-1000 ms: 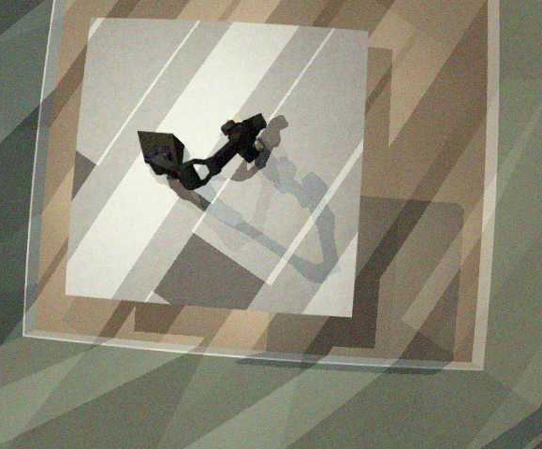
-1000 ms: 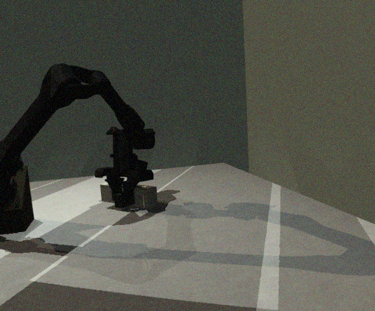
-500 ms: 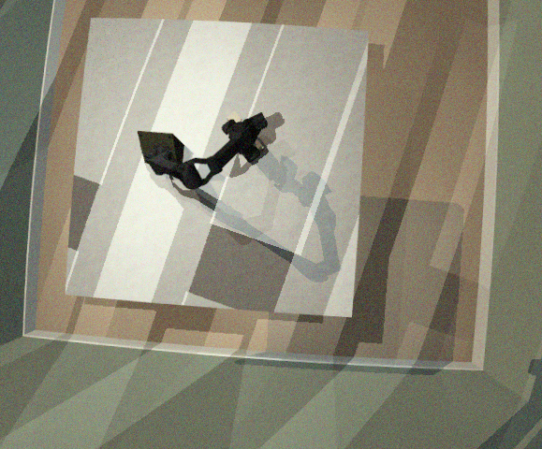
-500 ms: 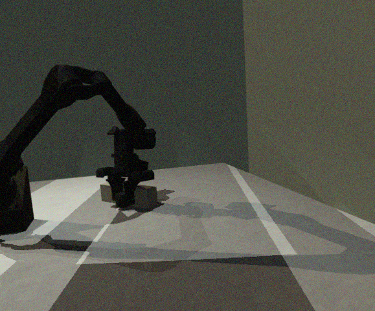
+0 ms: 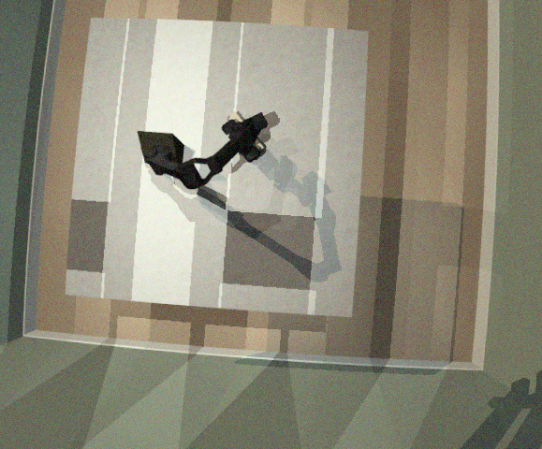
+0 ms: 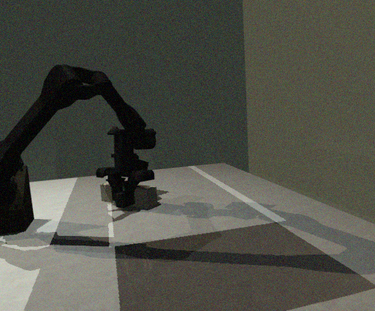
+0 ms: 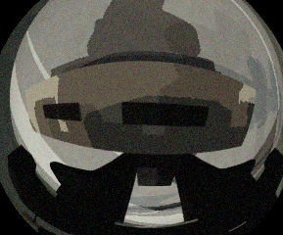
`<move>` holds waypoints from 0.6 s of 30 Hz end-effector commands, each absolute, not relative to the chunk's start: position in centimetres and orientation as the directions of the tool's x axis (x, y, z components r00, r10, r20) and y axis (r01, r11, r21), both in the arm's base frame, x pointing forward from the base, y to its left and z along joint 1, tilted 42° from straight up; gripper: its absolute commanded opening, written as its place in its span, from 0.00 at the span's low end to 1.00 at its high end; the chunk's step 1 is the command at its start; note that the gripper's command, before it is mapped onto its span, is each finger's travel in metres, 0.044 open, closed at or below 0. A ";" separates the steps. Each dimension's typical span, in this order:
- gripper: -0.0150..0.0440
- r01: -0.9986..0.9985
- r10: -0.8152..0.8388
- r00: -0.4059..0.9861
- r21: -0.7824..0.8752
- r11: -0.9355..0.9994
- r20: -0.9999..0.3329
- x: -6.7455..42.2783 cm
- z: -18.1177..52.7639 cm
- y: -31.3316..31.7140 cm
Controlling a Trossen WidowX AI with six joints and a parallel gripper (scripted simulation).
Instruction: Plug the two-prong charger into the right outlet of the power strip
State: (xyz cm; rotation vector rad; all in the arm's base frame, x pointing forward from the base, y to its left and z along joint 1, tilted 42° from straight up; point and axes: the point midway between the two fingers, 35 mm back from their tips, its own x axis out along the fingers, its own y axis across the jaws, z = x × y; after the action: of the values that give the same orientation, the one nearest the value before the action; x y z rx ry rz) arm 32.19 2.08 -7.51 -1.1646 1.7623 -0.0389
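1. The charger (image 7: 156,176) is clamped between the gripper's two dark fingers. Only a small grey part of it shows in the wrist view, low in the middle of the picture. I cannot see its prongs.
2. The strip (image 7: 148,101) lies right in front of and below the charger. It is a tan block with two dark slots on the face turned to the wrist camera, a wide slot in the middle and a shorter one off to the left.
3. From the side the strip (image 6: 147,197) is mostly hidden behind the fingers and sits in shadow on the table. Whether the charger touches it I cannot tell.
4. The gripper (image 6: 124,197) points straight down and its tips are right at the strip.
5. From above, only a pale corner of the strip (image 5: 234,117) peeks out beside the wrist (image 5: 246,133).
6. The arm (image 6: 80,87) arches up from its base (image 6: 4,201) at the left and bends down over the strip.
7. The table (image 5: 285,72) is grey, crossed by bright stripes and the arm's long shadows. It stands on a brown floor (image 5: 431,145).
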 end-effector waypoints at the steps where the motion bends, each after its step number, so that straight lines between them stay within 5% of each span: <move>1: 0.25 -0.670 -0.700 -0.040 -0.500 0.548 -0.713 32.7 -7.6 2.5; 18: 0.25 -0.670 -0.700 -0.040 -0.500 0.548 -0.713 32.5 -7.5 2.4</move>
State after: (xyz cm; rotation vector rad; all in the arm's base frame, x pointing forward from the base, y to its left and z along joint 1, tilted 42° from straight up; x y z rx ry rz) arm 32.26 2.10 -7.41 -1.1543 1.7576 -0.0385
